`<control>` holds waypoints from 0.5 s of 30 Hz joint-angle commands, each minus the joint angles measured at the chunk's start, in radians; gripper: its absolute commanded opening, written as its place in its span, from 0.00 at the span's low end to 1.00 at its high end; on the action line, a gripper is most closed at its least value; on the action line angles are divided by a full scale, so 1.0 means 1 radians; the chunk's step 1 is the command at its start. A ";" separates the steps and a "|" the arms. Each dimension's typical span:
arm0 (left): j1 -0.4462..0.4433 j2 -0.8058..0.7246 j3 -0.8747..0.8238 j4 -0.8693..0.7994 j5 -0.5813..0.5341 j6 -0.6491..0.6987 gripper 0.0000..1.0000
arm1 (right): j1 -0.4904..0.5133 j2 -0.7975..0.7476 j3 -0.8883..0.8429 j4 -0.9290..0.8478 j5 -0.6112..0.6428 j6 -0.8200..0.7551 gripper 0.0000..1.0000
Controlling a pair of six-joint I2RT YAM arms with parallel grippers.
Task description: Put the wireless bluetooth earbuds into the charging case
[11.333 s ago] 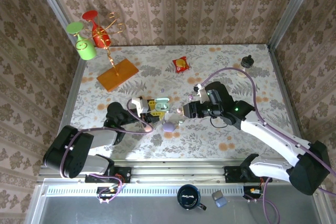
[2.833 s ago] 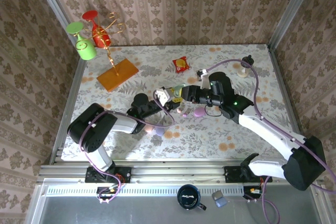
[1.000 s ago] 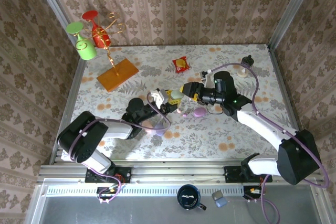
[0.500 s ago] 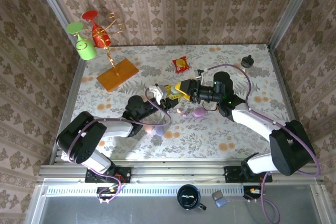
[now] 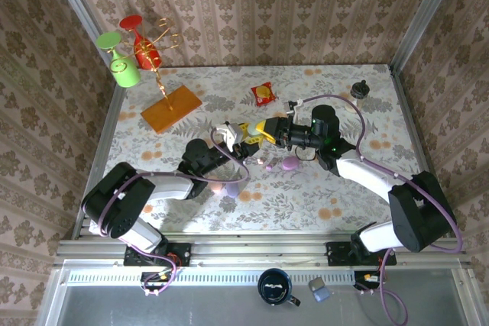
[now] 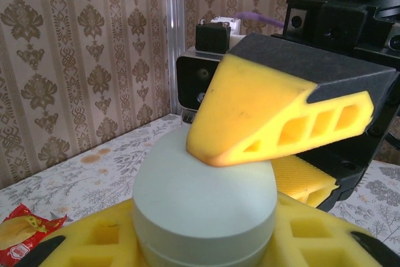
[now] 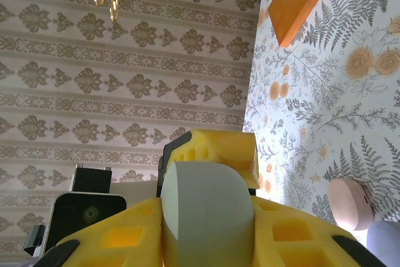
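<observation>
no text can be read anywhere; the print on the small red snack packet [image 5: 263,95], upper middle of the top view, is too small.

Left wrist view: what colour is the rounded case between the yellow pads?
Pale mint green case, clearest in the left wrist view.

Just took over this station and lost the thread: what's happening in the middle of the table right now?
Both arms meet over one pale green charging case. The left gripper is opening around its lower half, and the right gripper clamps its lid from the opposite side with its yellow fingers. The case looks closed. A purple case and a pink case lie on the table nearby.
</observation>
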 commanded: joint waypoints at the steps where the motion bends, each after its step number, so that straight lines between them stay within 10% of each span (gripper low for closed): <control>1: -0.007 -0.030 -0.014 0.021 0.019 0.039 0.44 | -0.005 0.008 -0.007 0.009 0.012 -0.008 0.18; 7: 0.002 -0.057 -0.056 -0.031 -0.018 0.081 0.81 | -0.038 -0.001 -0.029 -0.066 0.097 -0.057 0.19; 15: -0.002 -0.216 -0.124 -0.278 -0.126 0.128 0.93 | -0.091 0.081 0.013 -0.295 0.285 -0.280 0.20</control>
